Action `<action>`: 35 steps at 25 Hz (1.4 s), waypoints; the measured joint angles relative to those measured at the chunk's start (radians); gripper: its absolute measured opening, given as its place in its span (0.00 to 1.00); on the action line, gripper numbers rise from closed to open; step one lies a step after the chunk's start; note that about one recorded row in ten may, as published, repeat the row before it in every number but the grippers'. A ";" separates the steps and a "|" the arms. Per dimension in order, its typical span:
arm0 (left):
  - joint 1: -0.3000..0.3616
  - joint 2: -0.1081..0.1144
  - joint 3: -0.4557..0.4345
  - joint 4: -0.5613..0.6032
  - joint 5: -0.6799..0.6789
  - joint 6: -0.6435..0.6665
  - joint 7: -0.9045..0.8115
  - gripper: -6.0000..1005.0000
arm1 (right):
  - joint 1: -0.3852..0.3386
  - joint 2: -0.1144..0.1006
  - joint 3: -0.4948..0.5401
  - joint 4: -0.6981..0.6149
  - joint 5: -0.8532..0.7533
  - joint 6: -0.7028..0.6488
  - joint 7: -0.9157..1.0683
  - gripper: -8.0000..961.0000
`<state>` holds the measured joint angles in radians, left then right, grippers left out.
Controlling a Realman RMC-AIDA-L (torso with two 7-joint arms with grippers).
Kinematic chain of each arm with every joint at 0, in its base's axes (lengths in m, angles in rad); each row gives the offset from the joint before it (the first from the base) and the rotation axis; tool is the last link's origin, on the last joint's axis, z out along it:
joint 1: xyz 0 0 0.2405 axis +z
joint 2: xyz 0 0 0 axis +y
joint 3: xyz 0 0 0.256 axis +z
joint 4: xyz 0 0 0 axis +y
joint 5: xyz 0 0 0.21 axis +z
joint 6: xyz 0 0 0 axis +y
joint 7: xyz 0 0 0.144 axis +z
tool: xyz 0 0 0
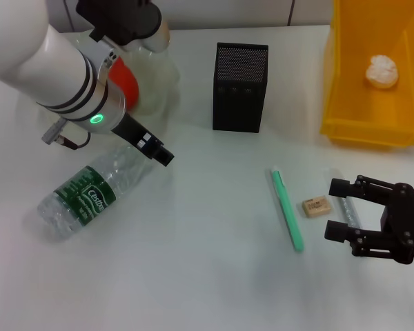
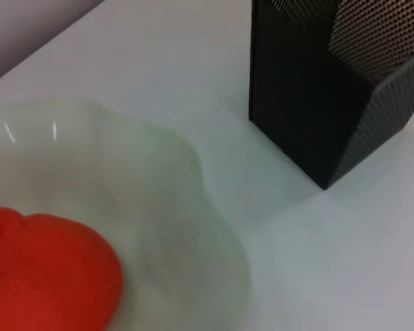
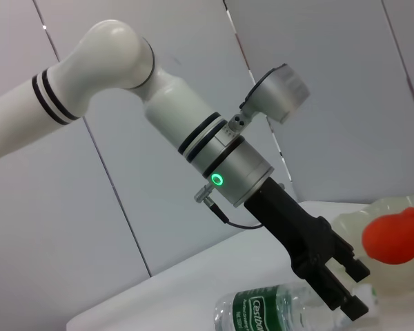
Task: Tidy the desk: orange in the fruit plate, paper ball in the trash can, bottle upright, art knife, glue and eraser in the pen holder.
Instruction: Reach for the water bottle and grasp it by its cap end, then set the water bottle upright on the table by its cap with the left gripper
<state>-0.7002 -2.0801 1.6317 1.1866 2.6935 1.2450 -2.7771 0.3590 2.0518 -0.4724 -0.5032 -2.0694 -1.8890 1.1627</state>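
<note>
The bottle (image 1: 86, 194) lies on its side at the left of the desk, cap end toward the plate (image 1: 162, 83), base toward the near edge. The left gripper (image 1: 157, 150) hangs just above its neck end; in the right wrist view its fingers (image 3: 345, 293) stand wide apart with nothing between them, so it is released and empty. The orange (image 1: 127, 84) already sits in the plate, just behind that arm.

Standing the bottle up looks like the step in hand. To do it well, the gripper should come down across the body near the shoulder, not the slippery cap, close firmly enough that the thin plastic does not squirm, then swing the base down and let go only once it stands flat, clear of the plate's rim.

Mid-desk stands the holder (image 1: 240, 87), empty-looking from here. Right of it lie a green pen-like stick (image 1: 288, 209), the eraser (image 1: 316, 206) and a clear tube (image 1: 346, 203), close together. The right gripper (image 1: 339, 209) hangs well above the desk with open jaws either side of the tube, empty. The paper ball (image 1: 382, 72) is in the bin (image 1: 345, 103).
</note>
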 joint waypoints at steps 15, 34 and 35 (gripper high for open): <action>0.002 0.000 0.062 -0.072 0.019 -0.086 -0.002 0.83 | -0.002 0.001 0.007 0.012 0.000 0.002 0.000 0.86; 0.135 0.006 0.042 0.167 -0.014 -0.050 0.062 0.43 | -0.003 0.001 0.012 0.012 0.005 0.005 0.000 0.86; 0.174 0.007 -0.001 0.242 -0.057 -0.011 0.099 0.43 | -0.003 0.001 0.012 0.012 0.008 0.005 0.000 0.86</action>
<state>-0.5267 -2.0729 1.6308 1.4287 2.6369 1.2338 -2.6778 0.3559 2.0524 -0.4601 -0.4908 -2.0618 -1.8836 1.1630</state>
